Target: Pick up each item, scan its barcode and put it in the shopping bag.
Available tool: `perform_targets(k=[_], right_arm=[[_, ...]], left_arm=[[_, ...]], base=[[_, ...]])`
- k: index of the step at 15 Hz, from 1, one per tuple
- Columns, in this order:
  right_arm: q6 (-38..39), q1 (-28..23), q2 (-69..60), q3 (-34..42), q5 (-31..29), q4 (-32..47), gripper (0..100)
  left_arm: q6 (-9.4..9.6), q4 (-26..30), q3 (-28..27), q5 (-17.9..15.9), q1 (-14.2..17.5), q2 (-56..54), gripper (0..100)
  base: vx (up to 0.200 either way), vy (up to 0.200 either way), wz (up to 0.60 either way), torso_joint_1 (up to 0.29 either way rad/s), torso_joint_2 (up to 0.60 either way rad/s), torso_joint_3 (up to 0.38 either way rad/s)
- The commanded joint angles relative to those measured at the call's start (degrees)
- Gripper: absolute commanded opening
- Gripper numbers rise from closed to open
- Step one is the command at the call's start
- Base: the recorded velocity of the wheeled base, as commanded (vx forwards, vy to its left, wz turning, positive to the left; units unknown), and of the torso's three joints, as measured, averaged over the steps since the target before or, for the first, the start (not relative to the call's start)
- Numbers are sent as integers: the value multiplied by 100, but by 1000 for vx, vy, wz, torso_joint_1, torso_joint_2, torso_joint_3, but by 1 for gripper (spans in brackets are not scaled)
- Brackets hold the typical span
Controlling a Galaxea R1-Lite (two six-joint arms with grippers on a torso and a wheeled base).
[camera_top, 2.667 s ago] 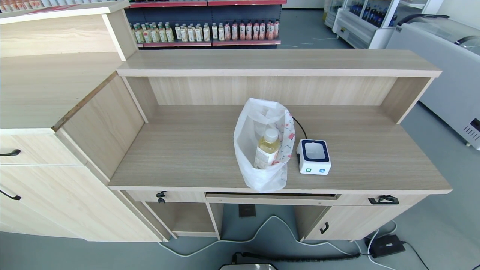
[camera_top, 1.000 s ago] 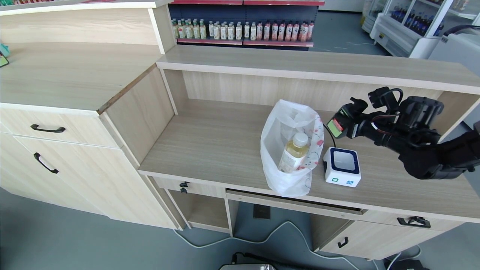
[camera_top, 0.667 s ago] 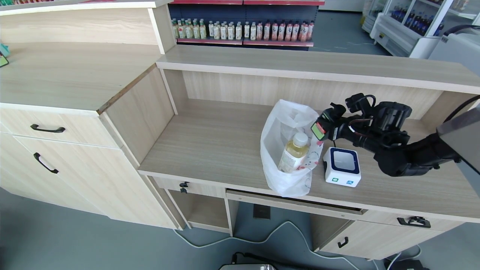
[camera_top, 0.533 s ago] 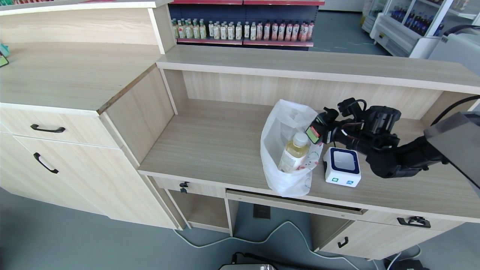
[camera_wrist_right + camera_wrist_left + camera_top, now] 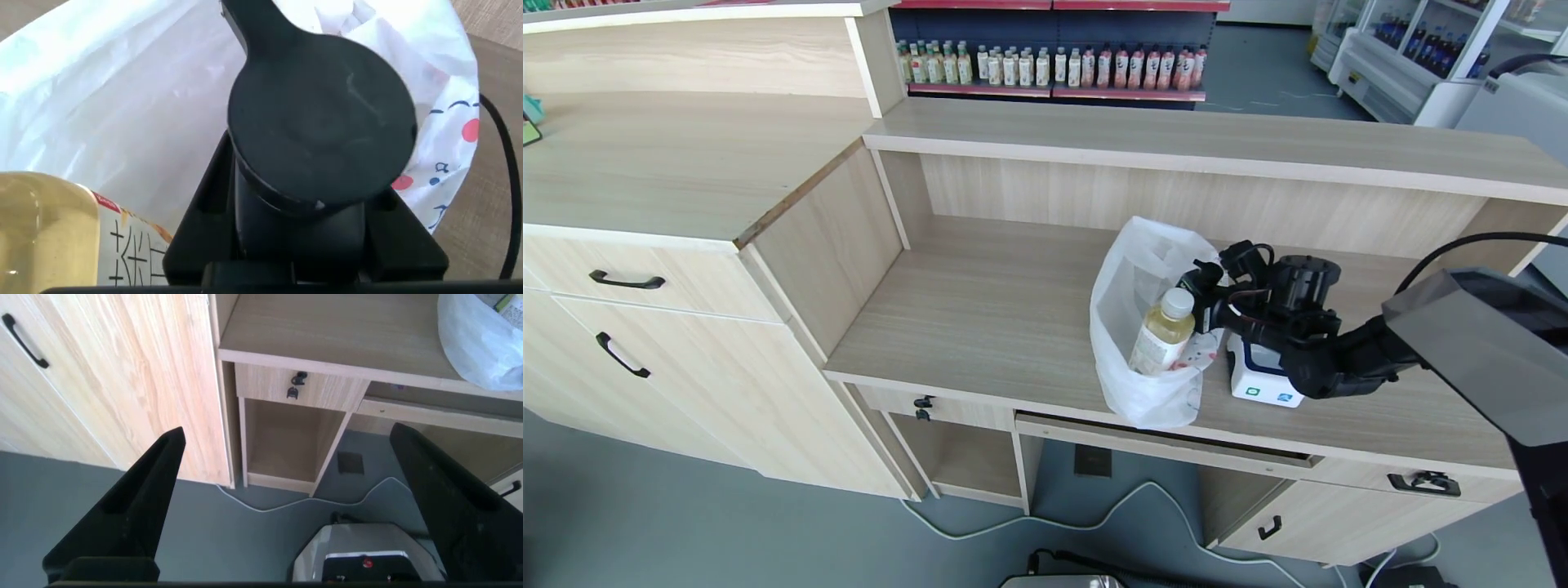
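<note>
One dark cylinder [image 5: 323,122], gripped in the right claw [image 5: 1207,292], blocks much of the bag [image 5: 122,106]; left claw [image 5: 288,433] wide.

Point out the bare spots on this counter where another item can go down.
Biggest bare patch: the counter left of the shopping bag, up to the side panel. A narrower patch lies right of the scanner, under the right arm. Crowded: bag, scanner and right end effector bunch together mid-counter.
</note>
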Motion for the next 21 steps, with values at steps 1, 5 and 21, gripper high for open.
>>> perform_targets(k=[1, 5, 21], right_arm=[[-10, 30, 162, -20, 4, -24, 0], [-19, 30, 329, -29, 4, 11, 0], [60, -128, -2255, 1650, -14, 187, 100]], left_arm=[[-4, -2, 1, -1, 2, 2, 100], [-4, -2, 1, -1, 2, 2, 100], [-4, -2, 1, -1, 2, 2, 100]], base=[[0, 0, 0, 0, 0, 0], [0, 0, 0, 0, 0, 0], [0, 0, 0, 0, 0, 0]])
